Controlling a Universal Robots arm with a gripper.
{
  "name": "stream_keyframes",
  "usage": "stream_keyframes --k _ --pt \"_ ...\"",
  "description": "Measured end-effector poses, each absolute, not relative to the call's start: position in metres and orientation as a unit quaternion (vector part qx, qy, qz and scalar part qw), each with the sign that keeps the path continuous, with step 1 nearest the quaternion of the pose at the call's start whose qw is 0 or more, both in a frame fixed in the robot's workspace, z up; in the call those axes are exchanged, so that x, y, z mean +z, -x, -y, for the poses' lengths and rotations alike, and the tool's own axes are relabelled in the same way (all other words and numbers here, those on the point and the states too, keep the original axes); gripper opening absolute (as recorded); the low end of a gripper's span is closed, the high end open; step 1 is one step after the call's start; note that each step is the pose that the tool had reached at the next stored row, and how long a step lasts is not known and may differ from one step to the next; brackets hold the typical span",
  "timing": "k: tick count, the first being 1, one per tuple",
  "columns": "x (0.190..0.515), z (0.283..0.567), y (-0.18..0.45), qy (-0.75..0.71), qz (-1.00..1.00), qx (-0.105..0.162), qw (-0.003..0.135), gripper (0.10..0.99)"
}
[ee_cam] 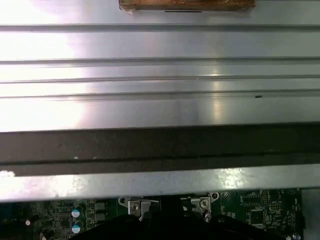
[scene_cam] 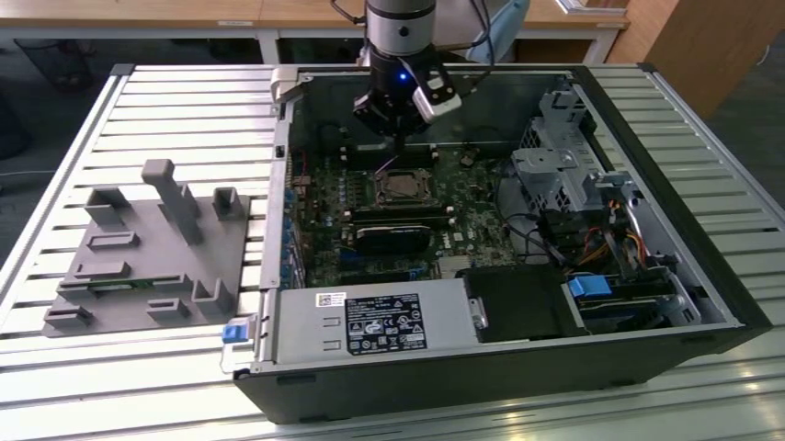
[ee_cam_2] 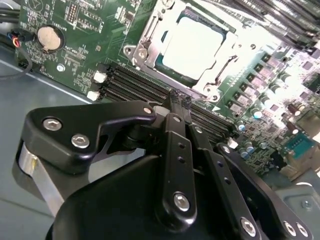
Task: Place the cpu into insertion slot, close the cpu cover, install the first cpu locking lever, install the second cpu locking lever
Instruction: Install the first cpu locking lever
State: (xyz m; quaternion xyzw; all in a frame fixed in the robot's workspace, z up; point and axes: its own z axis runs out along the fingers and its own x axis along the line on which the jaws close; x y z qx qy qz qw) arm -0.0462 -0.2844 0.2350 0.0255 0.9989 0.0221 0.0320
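The cpu (ee_cam_2: 192,42), a pale square chip, lies flat in the insertion slot (ee_cam_2: 165,64), whose dark edge shows around it on the green board. The silver cpu cover (ee_cam_2: 146,49) frames the chip and looks lowered over it. In the second wrist view my gripper (ee_cam_2: 179,98) has its two narrow black fingers pressed together, shut, with their tips right at the socket's near edge beside the black memory slots (ee_cam_2: 135,82). In the exterior view the gripper (scene_cam: 392,147) hangs inside the open computer case, just behind the cpu (scene_cam: 403,189). I cannot make out the locking levers.
A black graphics card (scene_cam: 392,241) lies in front of the socket. The power supply (scene_cam: 368,322) fills the case's front, and a drive cage (scene_cam: 564,175) with cables stands on the exterior view's right. A grey fixture (scene_cam: 147,248) rests on the slatted table (scene_cam: 160,119) on the exterior view's left.
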Motion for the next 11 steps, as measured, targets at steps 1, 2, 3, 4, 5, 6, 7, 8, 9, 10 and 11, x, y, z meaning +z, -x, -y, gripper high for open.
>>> stream_keyframes --k 1,2,3,4,5,6,7,8,9,10,11 --pt "0.2344 0.2830 0.0462 -0.025 -0.999 0.022 0.032 0.106" --pt "0.2337 0.2815 0.0462 -0.025 -0.999 0.022 0.032 0.106" --pt "0.2331 0.2799 0.0462 -0.025 -0.999 0.022 0.032 0.106" --pt "0.2325 0.2785 0.0462 -0.025 -0.999 0.022 0.032 0.106" --pt "0.2318 0.2773 0.0461 -0.025 -0.999 0.022 0.032 0.106" --pt "0.2312 0.2762 0.0461 -0.025 -0.999 0.022 0.032 0.106" --pt "0.2304 0.2753 0.0459 -0.024 -0.999 0.022 0.032 0.106" --pt "0.2296 0.2745 0.0456 -0.024 -0.999 0.022 0.032 0.106" --pt "0.2288 0.2741 0.0450 -0.024 -0.999 0.022 0.032 0.106" --pt "0.2271 0.2739 0.0444 -0.023 -0.999 0.022 0.035 0.106" --pt "0.2268 0.2740 0.0443 -0.023 -0.999 0.022 0.037 0.106"
